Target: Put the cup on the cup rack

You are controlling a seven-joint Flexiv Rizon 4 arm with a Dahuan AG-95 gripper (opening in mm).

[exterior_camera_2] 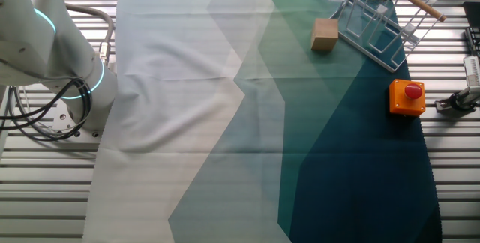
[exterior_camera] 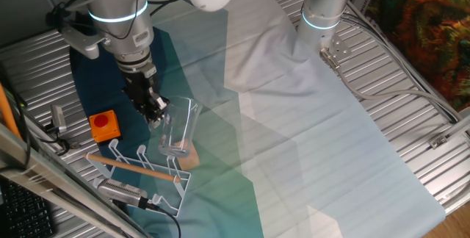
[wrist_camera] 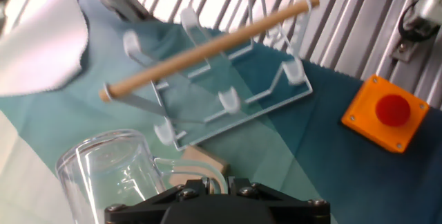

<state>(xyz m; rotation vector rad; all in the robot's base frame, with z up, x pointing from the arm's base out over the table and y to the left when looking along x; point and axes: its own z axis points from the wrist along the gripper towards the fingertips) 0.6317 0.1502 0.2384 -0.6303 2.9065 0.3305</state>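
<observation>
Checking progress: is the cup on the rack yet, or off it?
Off it. The cup, held at its handle by the gripper, hangs beside the cup rack, none of whose prongs is inside it.

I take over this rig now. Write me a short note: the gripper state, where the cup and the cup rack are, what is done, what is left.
Gripper: shut on the cup's handle, holding the cup lifted and tilted just above the cup rack.
Cup rack: on the dark end of the cloth, wooden rod across it, beside the orange box with red button. A tan wooden block lies next to the rack.
Done: cup grasped and brought to the rack.
Left: lower the cup onto a prong, release.
</observation>
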